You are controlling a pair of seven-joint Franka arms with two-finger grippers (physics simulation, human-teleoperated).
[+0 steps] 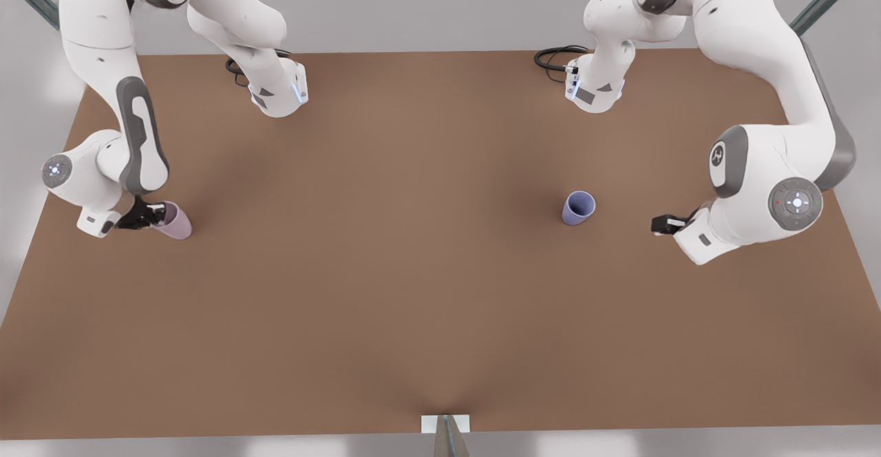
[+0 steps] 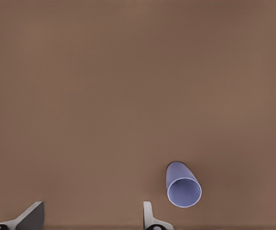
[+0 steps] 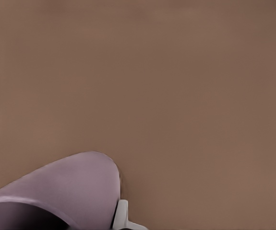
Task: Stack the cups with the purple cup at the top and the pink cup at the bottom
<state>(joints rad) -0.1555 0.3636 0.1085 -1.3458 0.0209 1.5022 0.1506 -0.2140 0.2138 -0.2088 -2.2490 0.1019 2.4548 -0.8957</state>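
Note:
The pink cup (image 1: 177,222) stands near the table's edge at the front view's left. My right gripper (image 1: 153,215) is shut on its rim. Up close, the pink cup (image 3: 66,187) has one white finger (image 3: 121,214) pressed against its outer wall, and the other finger is hidden. The purple cup (image 1: 578,208) stands by itself toward the front view's right, mouth up. My left gripper (image 1: 662,224) hovers open a short way to the right of it. In the left wrist view the purple cup (image 2: 183,185) lies just beyond the open left gripper (image 2: 92,219), outside its fingers.
The brown table (image 1: 413,271) stretches wide between the two cups. Both arms' bases and cables (image 1: 557,58) sit along the far edge. A small white bracket (image 1: 445,424) marks the near edge's middle.

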